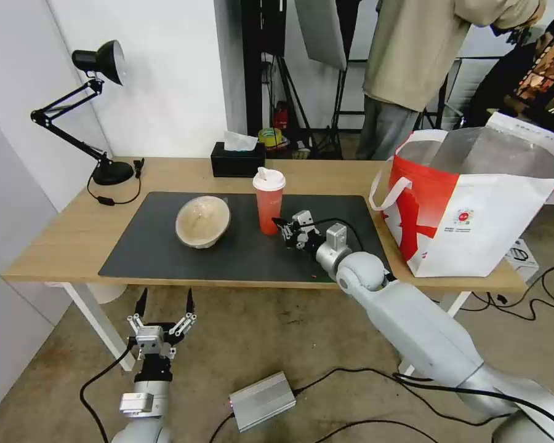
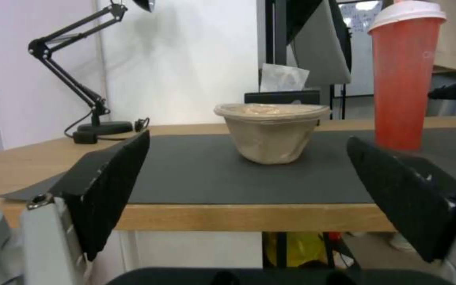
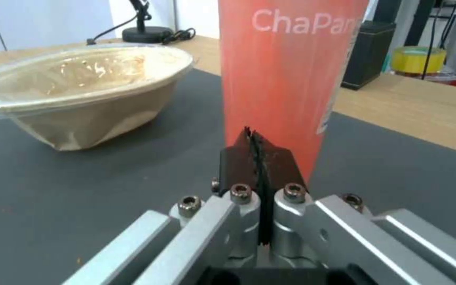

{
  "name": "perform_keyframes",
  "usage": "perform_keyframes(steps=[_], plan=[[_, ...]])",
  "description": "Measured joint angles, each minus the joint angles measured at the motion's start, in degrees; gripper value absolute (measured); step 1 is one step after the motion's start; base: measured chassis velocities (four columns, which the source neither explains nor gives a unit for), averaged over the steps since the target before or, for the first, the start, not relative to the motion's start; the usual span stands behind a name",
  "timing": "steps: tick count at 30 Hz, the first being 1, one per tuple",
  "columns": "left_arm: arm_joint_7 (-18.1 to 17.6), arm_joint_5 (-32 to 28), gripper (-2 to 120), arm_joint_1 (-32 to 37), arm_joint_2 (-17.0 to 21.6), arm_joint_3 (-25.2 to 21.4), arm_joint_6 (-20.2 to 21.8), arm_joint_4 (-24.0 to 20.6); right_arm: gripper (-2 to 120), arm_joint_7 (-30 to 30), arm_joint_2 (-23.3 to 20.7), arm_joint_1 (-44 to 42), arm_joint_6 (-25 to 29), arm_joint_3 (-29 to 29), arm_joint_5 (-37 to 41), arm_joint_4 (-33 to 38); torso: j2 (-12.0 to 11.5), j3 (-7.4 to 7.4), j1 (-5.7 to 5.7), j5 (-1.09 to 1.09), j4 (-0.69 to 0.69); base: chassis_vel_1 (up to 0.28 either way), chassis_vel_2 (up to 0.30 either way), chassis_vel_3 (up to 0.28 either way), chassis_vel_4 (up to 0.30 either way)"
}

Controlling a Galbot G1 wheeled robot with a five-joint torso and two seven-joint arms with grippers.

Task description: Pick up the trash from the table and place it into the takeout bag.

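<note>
red cup [image 3: 286, 79] just beyond right gripper [image 3: 256, 138], fingertips pressed together

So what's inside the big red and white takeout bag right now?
The red-and-white takeout bag stands open, and silver foil lining shows inside. Its front wall covers the bottom, so any contents there cannot be seen.

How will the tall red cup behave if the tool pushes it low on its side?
The red cup is tall and narrows toward its base, so it probably tips easily. The shut right tool sits beside its foot. Its glossy wall may be slippery.
</note>
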Motion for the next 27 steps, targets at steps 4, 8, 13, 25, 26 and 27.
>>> perform_keyframes(steps=[4,8,13,25,26,27], plan=[[0.00,0.01,100,-0.01,-0.01,0.04,0.00,-0.04,14,0.04,-0.56,-0.43,-0.24,0.25,-0.04,0.85,0.00,0.00,0.00,0.00,0.00,0.000,0.000,0.000,0.000],[0.00,0.05,100,-0.01,-0.04,0.11,0.00,-0.18,24,0.08,-0.89,-0.51,-0.41,0.29,-0.04,1.27,0.00,0.00,0.00,0.00,0.00,0.000,0.000,0.000,0.000],[0.01,0.11,100,0.09,-0.10,0.16,0.00,-0.39,43,0.13,-1.36,-0.52,-0.71,0.15,-0.04,1.73,0.00,0.00,0.00,0.00,0.00,0.000,0.000,0.000,0.000],[0.03,0.14,100,0.24,-0.21,0.15,0.00,-0.44,89,0.15,-1.44,0.41,-0.90,-0.34,-0.12,1.17,0.00,0.00,0.00,0.00,0.00,0.000,0.000,0.000,0.000],[0.03,0.14,100,0.24,-0.21,0.15,0.00,-0.44,89,0.15,-1.44,0.41,-0.90,-0.34,-0.12,1.17,0.00,0.00,0.00,0.00,0.00,0.000,0.000,0.000,0.000],[0.04,0.16,100,0.24,-0.20,0.16,-0.01,-0.44,93,0.15,-1.33,0.62,-0.90,-0.38,-0.12,0.97,0.00,0.00,0.00,0.00,0.00,0.000,0.000,0.000,0.000]])
